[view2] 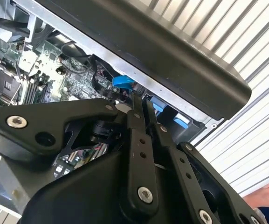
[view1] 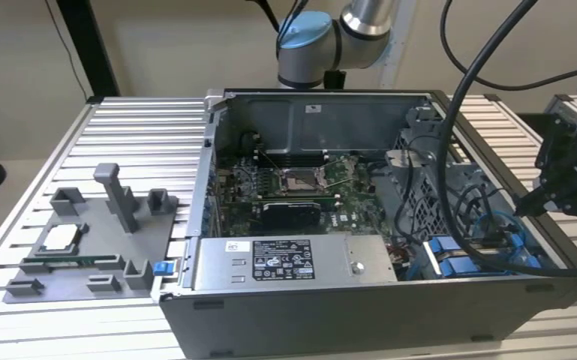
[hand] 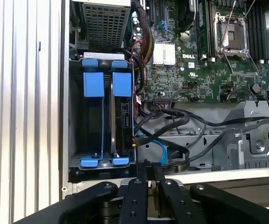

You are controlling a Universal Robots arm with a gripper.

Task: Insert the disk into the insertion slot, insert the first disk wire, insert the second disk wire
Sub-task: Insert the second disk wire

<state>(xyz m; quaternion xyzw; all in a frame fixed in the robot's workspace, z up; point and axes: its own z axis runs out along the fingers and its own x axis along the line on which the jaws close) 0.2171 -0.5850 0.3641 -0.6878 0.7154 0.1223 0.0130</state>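
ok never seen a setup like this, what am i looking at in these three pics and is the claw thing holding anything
It is a robot arm working on an open computer case that lies on a ribbed metal table. The exterior view looks at it all from off the arm. Both wrist views come from cameras riding on the arm, looking past its black gripper. The fingers are pressed together with nothing visible between them. Below them in the first wrist view is the drive bay, the insertion slot, with blue plastic rails. Beside the case sits a grey fixture tray with small parts.
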